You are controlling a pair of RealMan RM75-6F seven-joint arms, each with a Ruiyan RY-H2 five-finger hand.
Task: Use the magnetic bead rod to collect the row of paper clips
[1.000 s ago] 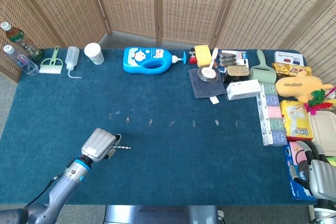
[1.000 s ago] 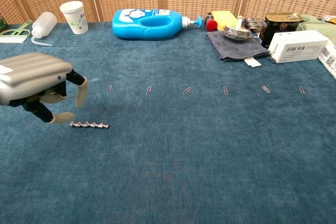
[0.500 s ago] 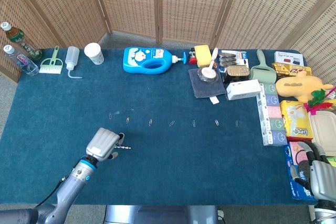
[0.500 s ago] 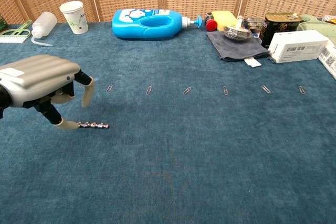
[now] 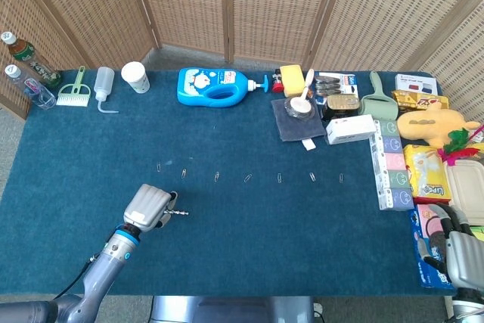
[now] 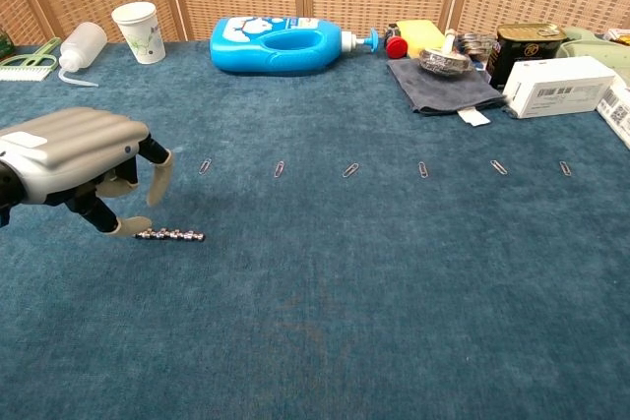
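Note:
The magnetic bead rod (image 6: 169, 235) is a short chain of silver beads lying flat on the blue cloth, also seen as the rod (image 5: 178, 213) in the head view. My left hand (image 6: 74, 154) hovers over its left end, fingers apart, and one fingertip (image 6: 131, 227) touches that end without gripping it. A row of several paper clips (image 6: 349, 170) runs left to right beyond the rod, also visible as the row (image 5: 248, 178). The leftmost clip is hidden behind my hand in the chest view. My right hand (image 5: 457, 251) rests at the table's near right corner, holding nothing.
A blue detergent bottle (image 6: 281, 44), paper cup (image 6: 136, 30), squeeze bottle (image 6: 81, 46) and brush line the back. A grey cloth (image 6: 441, 84), a tin and a white box (image 6: 561, 84) stand back right. Boxes and snack packs (image 5: 427, 175) crowd the right edge.
My left hand has shifted right and lowered a little, so a fingertip now meets the rod's left end. The rod and the clips have not moved.

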